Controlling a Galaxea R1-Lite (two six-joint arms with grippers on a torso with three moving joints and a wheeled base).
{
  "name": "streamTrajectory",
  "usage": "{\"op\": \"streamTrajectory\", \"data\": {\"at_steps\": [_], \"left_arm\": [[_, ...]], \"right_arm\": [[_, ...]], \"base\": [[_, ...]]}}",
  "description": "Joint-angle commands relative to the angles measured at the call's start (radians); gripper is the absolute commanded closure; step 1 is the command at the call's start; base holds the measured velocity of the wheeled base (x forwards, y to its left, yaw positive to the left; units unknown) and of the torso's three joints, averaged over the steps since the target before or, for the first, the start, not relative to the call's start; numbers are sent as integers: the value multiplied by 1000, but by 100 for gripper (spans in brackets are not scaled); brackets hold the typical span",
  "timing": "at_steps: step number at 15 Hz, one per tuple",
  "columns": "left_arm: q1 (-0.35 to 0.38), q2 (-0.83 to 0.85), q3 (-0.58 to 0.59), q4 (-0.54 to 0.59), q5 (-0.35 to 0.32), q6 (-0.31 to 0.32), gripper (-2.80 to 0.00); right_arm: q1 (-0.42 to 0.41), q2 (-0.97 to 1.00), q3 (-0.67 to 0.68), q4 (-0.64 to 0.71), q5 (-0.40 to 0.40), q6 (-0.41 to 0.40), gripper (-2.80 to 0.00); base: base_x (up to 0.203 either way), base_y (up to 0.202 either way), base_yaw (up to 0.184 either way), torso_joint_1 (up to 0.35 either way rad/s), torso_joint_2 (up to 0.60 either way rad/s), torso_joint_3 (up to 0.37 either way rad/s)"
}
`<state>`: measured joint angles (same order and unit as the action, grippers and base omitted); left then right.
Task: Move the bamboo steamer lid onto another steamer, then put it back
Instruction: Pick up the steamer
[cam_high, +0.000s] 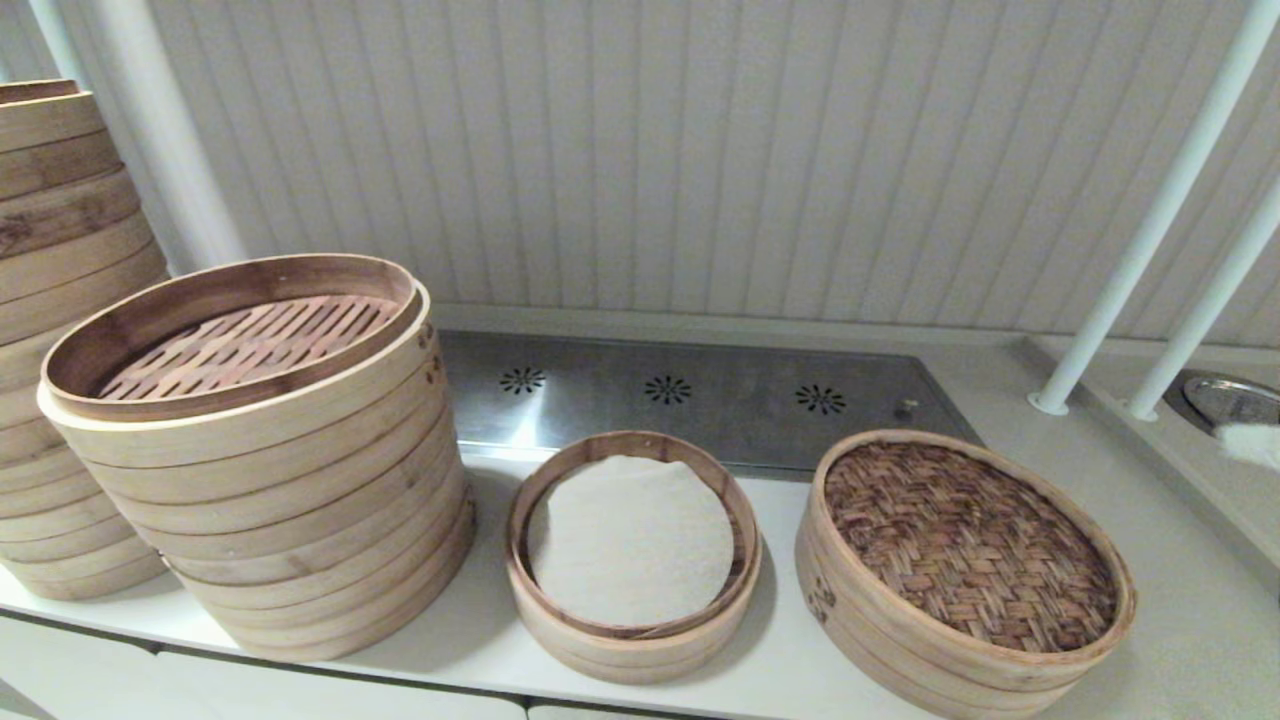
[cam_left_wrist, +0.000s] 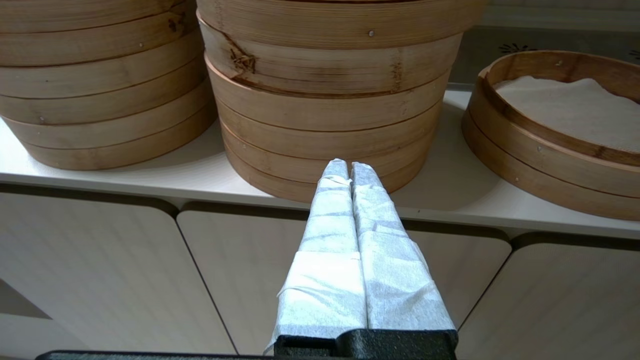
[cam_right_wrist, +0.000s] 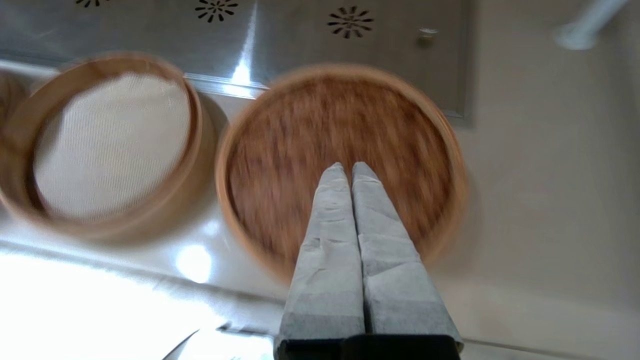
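Head view has the bamboo steamer lid (cam_high: 968, 545) near the worktop's front right corner, beside another steamer (cam_high: 632, 560), an easy hop. Right end effector (cam_right_wrist: 346, 171) hangs over it, fingers pressed together; left end effector (cam_left_wrist: 348, 168), also closed, sits below the front edge.

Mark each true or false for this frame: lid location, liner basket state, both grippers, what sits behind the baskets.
1. The bamboo steamer lid sits on the rightmost basket. True.
2. The small cloth-lined steamer is covered by a lid. False: it is open, white liner showing.
3. The right gripper is shut, above the woven lid and holding nothing. True.
4. The left gripper is clamped on the tall stack. False: it is shut on nothing, out in front of the counter edge, pointing at the stack's base.
5. A metal panel with three flower-shaped vents lies behind the baskets. True.
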<state>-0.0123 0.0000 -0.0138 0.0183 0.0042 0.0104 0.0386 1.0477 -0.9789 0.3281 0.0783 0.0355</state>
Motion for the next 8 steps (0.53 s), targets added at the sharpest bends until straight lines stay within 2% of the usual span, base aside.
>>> {"op": "streamTrajectory", "data": {"at_steps": [1, 4, 8], "left_arm": [[0, 2, 0, 0, 0, 0, 0], [0, 2, 0, 0, 0, 0, 0], [0, 2, 0, 0, 0, 0, 0]], "right_arm": [[26, 368, -232, 61, 0, 23, 0], [79, 619, -464, 189, -22, 76, 0], [89, 834, -524, 223, -114, 85, 0]], "base": [[0, 0, 0, 0, 0, 0], [0, 0, 0, 0, 0, 0], [0, 0, 0, 0, 0, 0]]}}
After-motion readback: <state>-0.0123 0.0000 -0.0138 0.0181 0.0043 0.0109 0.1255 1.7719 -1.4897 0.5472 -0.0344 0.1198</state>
